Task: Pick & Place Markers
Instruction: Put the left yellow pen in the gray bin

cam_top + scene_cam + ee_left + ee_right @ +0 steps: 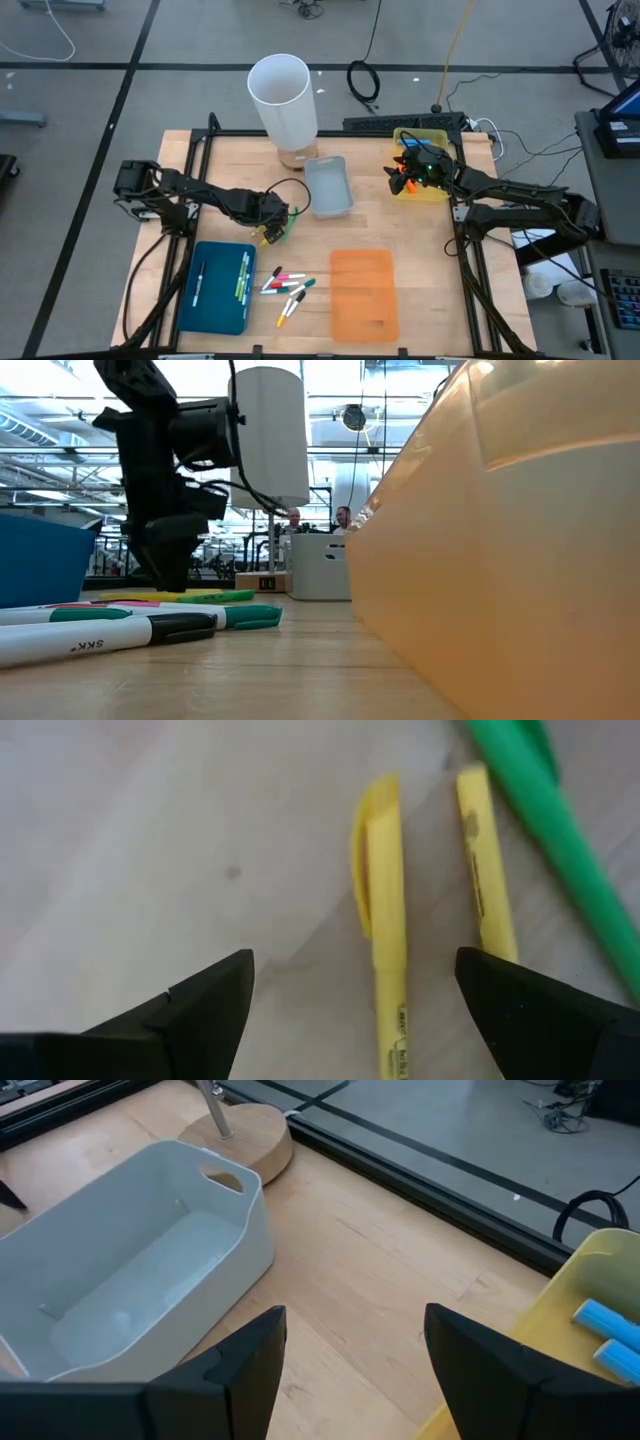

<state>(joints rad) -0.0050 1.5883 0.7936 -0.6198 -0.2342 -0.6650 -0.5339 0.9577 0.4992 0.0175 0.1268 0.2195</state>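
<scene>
Two yellow markers (pixel 385 920) (pixel 487 870) and a green marker (pixel 560 830) lie flat on the wooden table beside the blue tray (pixel 215 310). My left gripper (pixel 355 990) (pixel 272 232) points down over them, open. Its fingers stand on either side of one yellow marker and are not seen touching it. Several more markers (pixel 288 285) lie loose between the blue tray and the orange tray (pixel 363 295). My right gripper (pixel 355 1350) (pixel 398 180) hangs open at the back right, over the edge of the yellow tray (pixel 590 1260) that holds blue markers (pixel 605 1320).
A pale grey bin (pixel 328 187) and a tall white cylinder (pixel 283 95) on a wooden foot stand at the back middle. The blue tray holds a white marker (pixel 199 282) and some green ones (pixel 242 275). In the low view the orange tray's wall (pixel 500 560) fills the right side.
</scene>
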